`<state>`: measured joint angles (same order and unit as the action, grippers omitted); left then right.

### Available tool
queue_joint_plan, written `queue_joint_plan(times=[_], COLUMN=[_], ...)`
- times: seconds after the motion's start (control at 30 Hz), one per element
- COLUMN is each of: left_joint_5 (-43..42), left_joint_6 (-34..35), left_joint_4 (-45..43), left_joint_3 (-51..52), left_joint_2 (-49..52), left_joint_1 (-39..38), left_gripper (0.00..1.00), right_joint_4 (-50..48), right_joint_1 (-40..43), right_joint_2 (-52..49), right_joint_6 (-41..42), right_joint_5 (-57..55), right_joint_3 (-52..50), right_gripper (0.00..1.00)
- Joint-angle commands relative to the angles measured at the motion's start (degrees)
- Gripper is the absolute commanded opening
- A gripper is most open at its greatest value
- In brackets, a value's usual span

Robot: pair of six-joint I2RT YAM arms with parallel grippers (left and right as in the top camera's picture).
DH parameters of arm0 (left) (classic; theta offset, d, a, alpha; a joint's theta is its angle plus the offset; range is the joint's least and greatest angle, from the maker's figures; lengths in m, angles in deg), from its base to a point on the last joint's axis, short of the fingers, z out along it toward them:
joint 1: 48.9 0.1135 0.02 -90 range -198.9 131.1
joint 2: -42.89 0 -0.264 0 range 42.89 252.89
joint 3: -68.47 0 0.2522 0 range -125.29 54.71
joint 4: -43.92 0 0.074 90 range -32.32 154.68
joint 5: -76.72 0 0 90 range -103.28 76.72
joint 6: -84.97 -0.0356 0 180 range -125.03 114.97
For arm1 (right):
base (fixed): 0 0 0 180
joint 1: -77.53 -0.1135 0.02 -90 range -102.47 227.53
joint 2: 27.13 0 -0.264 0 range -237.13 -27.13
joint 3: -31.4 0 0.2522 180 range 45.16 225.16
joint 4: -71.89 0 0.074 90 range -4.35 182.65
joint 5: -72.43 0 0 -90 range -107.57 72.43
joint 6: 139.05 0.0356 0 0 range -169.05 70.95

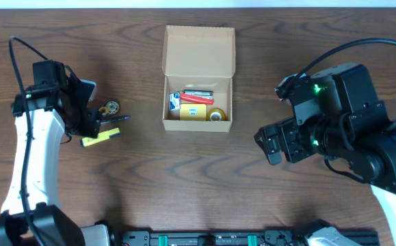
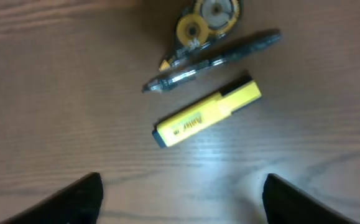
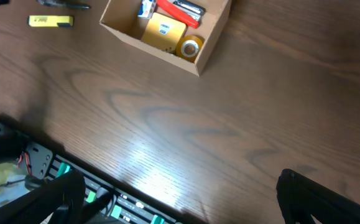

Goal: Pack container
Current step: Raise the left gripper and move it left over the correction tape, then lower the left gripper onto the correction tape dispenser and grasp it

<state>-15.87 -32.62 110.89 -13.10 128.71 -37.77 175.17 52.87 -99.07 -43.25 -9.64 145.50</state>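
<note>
Sitting at the far middle of the table [image 1: 198, 184], the container [image 1: 198, 126] is a plain tan cardboard box with its hinged flap lid folded back, stationery [image 1: 196, 111] lying inside. The left gripper [image 2: 183, 185] hangs spread and empty near a yellow highlighter [image 2: 207, 115]. The right gripper [image 3: 180, 186] is likewise spread, holding nothing.

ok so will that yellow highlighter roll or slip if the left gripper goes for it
Probably stiff and light: the yellow highlighter looks like a short hard-plastic body. Its flattish sides suggest sliding rather than rolling if nudged. It lies close beside the dark pen, so a shove that way would likely move both.
</note>
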Motion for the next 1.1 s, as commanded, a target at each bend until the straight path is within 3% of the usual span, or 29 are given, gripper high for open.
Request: queue_joint_plan(times=[0.0,0.17,0.33,0.57,0.77,1.07], left_joint_5=[1.0,-1.3,-1.9,-5.0,-4.9,-7.6], left_joint_6=[-0.7,2.3,-0.3,-15.5,-29.2,-35.5], left_joint_4=[-1.1,-4.2,-9.9,-20.3,-20.7,-20.5], left_joint_3=[0.4,0.4,0.4,0.4,0.4,0.4], left_joint_2=[2.5,5.4,8.2,12.2,14.6,15.3], left_joint_1=[0.0,0.0,0.0,0.0,0.0,0.0], left_gripper=[0.95,0.95,0.96,0.95,0.97,0.97], right_joint_4=[0.1,0.1,0.1,0.1,0.1,0.1], right_joint_1=[0.3,0.3,0.3,0.3,0.3,0.3], right_joint_2=[0.0,0.0,0.0,0.0,0.0,0.0], right_joint_6=[-0.7,-0.7,-0.7,-0.7,-0.7,-0.7], right_joint_5=[-0.2,-0.2,-0.2,-0.2,-0.2,-0.2], right_joint_3=[0.1,0.1,0.1,0.1,0.1,0.1], right_gripper=[0.99,0.99,0.99,0.99,0.99,0.99])
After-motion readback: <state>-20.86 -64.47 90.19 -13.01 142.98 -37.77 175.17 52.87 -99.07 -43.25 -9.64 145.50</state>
